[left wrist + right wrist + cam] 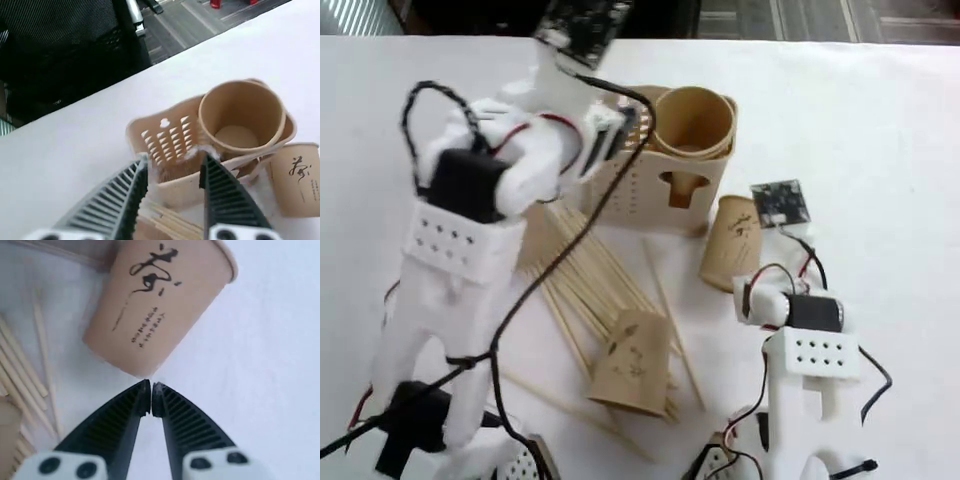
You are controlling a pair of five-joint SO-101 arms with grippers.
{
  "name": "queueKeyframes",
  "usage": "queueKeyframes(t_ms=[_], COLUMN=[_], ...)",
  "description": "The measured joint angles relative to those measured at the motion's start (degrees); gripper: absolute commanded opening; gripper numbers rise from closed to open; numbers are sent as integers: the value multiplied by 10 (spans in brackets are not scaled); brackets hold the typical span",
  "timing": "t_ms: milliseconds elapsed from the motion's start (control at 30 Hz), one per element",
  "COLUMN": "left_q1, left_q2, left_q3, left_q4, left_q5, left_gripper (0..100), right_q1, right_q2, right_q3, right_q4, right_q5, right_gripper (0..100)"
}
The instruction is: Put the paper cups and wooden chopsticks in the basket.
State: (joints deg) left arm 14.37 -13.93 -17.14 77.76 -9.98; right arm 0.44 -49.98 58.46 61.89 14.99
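Looking down in the high view, a tan slotted basket point(655, 195) stands on the white table point(880, 120) with an upright paper cup point(695, 120) set in one end. A fallen paper cup point(732, 242) lies on its side just beside the basket. A second fallen cup point(632, 362) lies across a loose spread of wooden chopsticks point(590, 285). The left arm point(470, 230) leans over the chopsticks toward the basket, and its black cable point(555, 265) crosses them. The right arm point(810, 345) sits near the fallen paper cup.

The left wrist view shows the left gripper point(172, 172) spread apart and empty, just above the basket's near wall. It also shows the pale inside bottom of the upright paper cup, and an office chair point(60, 50) beyond the table edge.

In the right wrist view the right gripper point(151, 390) is pressed together and empty, its tips right at the fallen paper cup's base; whether they touch it, I cannot tell. Dark brush lettering runs along that cup's side, and chopsticks lie beside it.
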Motion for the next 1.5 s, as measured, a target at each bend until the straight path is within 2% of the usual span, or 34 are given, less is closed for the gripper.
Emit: queueKeyframes(t_ms=[100,200,333,467,600,767,933,1167,1333,1500], left_q1=[-31,-62,-113,-156,-193,-236,-281,-341,-358,-359], left_q2=[-11,-36,-76,-137,-223,-354,-449,-469,-469,-469], left_q3=[0,0,18,105,231,394,538,684,744,755], left_q4=[48,82,92,86,47,-19,-84,-169,-223,-237], left_q5=[0,0,0,0,0,0,0,0,0,0], left_gripper=[166,167,169,169,169,170,170,170,170,170], right_q1=[-30,-67,-132,-212,-298,-375,-438,-542,-620,-628], right_q2=[-1,-1,-1,-1,-1,-1,-1,-1,-1,-1], right_q3=[-51,-101,-160,-212,-246,-242,-228,-226,-187,-122], right_q4=[50,105,186,273,347,360,362,362,345,277], right_q5=[14,65,127,167,191,193,193,193,193,193], right_gripper=[21,21,21,28,134,230,264,283,283,283])
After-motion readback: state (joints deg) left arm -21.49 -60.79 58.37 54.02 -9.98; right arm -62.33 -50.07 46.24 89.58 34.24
